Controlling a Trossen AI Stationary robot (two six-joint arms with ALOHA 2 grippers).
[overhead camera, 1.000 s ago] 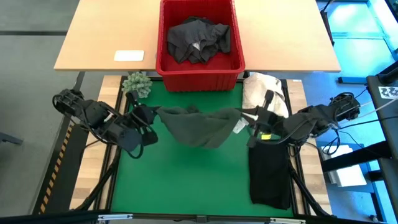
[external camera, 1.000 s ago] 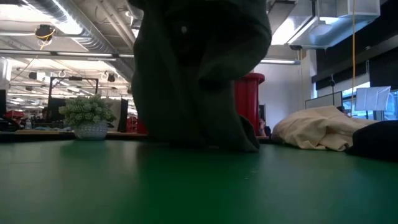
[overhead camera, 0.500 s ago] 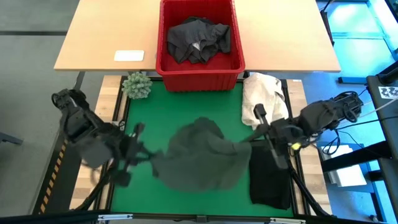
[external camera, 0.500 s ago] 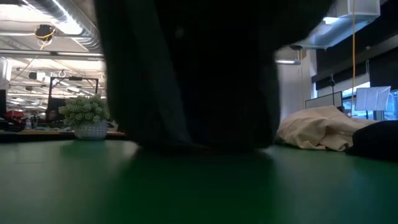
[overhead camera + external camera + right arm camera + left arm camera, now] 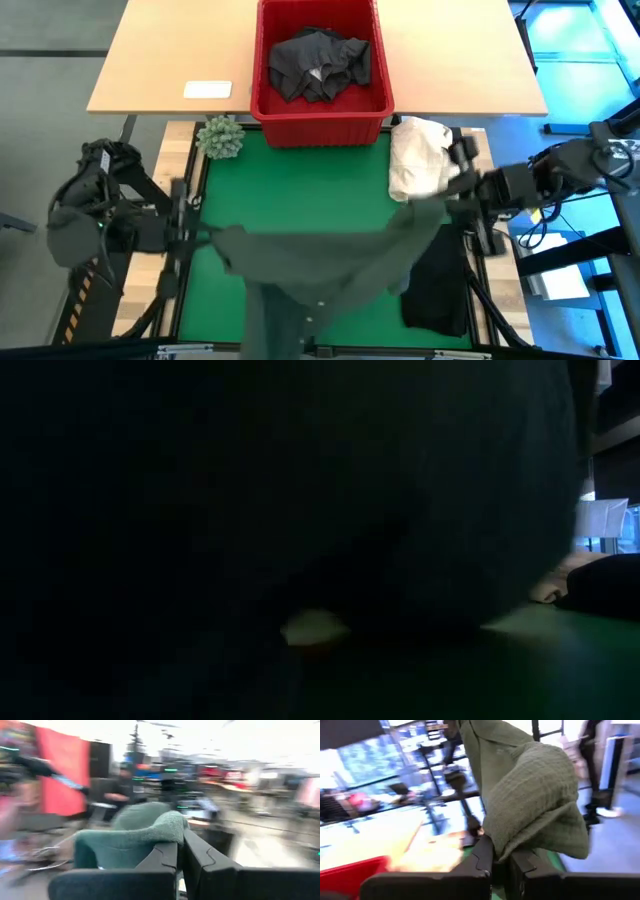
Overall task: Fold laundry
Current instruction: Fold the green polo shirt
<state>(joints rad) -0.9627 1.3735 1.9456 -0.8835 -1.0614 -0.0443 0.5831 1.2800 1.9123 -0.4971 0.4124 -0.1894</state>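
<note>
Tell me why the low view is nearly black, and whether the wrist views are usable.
Low view: the dark green garment hangs right in front of the lens, leaving only a strip of green mat at the right. Left wrist view: cloth sharp, room behind streaked. Right wrist view: heavily motion-blurred, though cloth shows pinched at the right gripper.

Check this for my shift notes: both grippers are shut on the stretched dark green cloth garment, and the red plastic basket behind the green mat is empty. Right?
Not quite. The red plastic basket is not empty: the high view shows a crumpled dark grey garment in it. The rest holds: the left gripper and right gripper are both shut on the stretched dark green cloth garment.
</note>
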